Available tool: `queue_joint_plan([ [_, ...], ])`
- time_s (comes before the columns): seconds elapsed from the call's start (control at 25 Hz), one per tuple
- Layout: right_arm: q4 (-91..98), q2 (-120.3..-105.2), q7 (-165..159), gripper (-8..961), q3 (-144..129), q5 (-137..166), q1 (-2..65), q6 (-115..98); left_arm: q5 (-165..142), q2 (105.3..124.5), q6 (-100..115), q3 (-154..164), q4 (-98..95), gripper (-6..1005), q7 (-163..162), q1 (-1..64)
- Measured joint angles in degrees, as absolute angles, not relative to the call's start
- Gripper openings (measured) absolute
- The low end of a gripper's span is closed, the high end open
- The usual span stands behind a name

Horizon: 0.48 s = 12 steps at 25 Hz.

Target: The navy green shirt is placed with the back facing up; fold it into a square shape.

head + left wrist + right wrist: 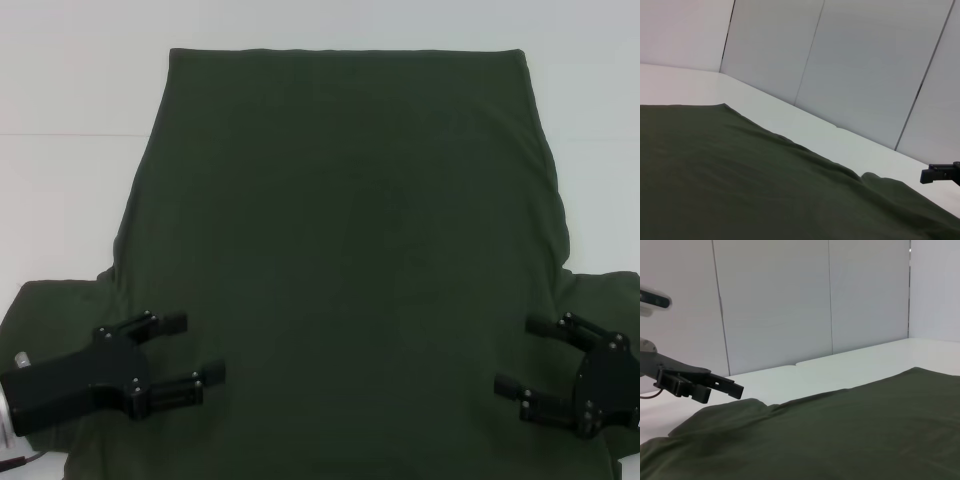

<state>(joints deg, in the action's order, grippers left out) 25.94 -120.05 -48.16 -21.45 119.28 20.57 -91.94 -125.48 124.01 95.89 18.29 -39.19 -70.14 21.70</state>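
Shirt: spread flat on white table, plain side up, hem at far edge, sleeves at near corners
Left gripper: over near-left part of shirt beside left sleeve, fingers pointing inward, spread wide, holding nothing
Right gripper: over near-right part of shirt beside right sleeve, fingers pointing inward, spread wide, holding nothing
Backdrop: grey wall panels behind table
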Motion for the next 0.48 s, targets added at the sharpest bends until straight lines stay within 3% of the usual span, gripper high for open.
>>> queue_joint_plan([
  [0.48,25.95,-120.05,-48.16,913,-21.43,119.26,20.57,-92.04,-124.93,123.9,96.96,17.55,-40.17,932,-76.4,21.81],
])
